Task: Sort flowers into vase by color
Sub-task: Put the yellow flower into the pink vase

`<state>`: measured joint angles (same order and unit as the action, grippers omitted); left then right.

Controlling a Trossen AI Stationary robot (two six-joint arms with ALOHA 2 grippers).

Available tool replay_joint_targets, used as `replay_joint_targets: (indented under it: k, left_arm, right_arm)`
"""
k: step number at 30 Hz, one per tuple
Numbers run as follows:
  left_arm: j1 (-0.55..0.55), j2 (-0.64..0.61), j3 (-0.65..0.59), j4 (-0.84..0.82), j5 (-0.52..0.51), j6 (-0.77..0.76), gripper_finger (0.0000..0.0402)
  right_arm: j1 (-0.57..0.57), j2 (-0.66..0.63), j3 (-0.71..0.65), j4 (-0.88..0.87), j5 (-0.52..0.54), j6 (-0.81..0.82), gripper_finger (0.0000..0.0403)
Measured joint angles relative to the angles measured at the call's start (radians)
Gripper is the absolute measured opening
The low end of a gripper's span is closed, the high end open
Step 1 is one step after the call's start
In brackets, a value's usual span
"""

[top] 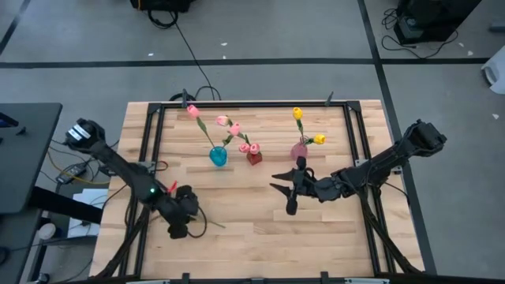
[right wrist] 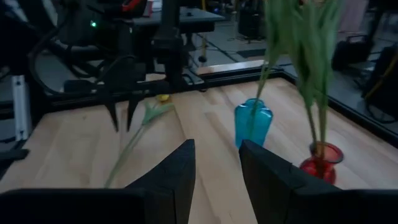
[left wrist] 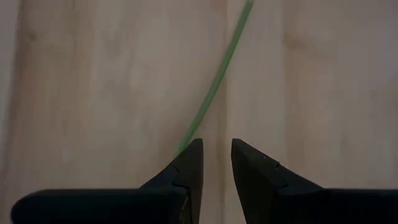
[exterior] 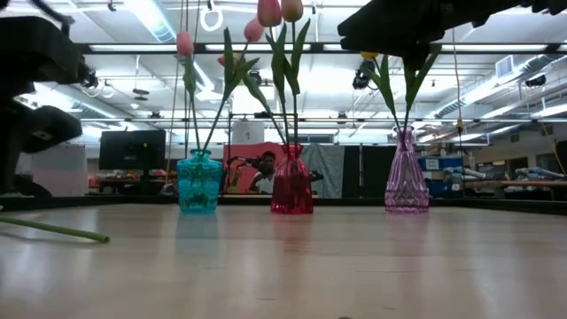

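One tulip lies flat on the table: its thin green stem (top: 211,224) (left wrist: 214,81) (exterior: 53,229) and its yellow bud (right wrist: 163,98). My left gripper (top: 178,227) (left wrist: 216,152) (right wrist: 122,124) points down over it, open by a narrow gap. The stem runs out from under one fingertip (left wrist: 189,152); whether they touch, I cannot tell. My right gripper (top: 289,201) (right wrist: 216,149) hovers open in front of the vases. Pink tulips stand in the blue vase (top: 218,156) (exterior: 198,182) and the red vase (top: 254,157) (exterior: 291,182). Yellow tulips stand in the purple vase (top: 299,151) (exterior: 407,173).
The three vases stand in a row across the table's far middle, their flowers leaning over them. A black frame (top: 150,142) borders the wooden table on its left, far and right sides. Bare wood lies between the two grippers and along the near edge.
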<state>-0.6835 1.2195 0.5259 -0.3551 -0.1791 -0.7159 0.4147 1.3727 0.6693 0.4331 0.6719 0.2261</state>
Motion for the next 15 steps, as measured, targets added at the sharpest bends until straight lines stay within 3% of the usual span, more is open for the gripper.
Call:
replay_joint_targets:
  k: [7, 15]
  left_arm:
    - [-0.045, 0.124, 0.166, -0.314, -0.054, 0.042, 0.0089]
    - [-0.050, 0.252, 0.155, -0.308, -0.123, 0.153, 0.0089]
  right_arm:
    - [-0.006, 0.000, 0.000, 0.000, -0.045, -0.042, 0.0139]
    - [-0.006, 0.000, 0.000, -0.001, -0.048, -0.049, 0.0139]
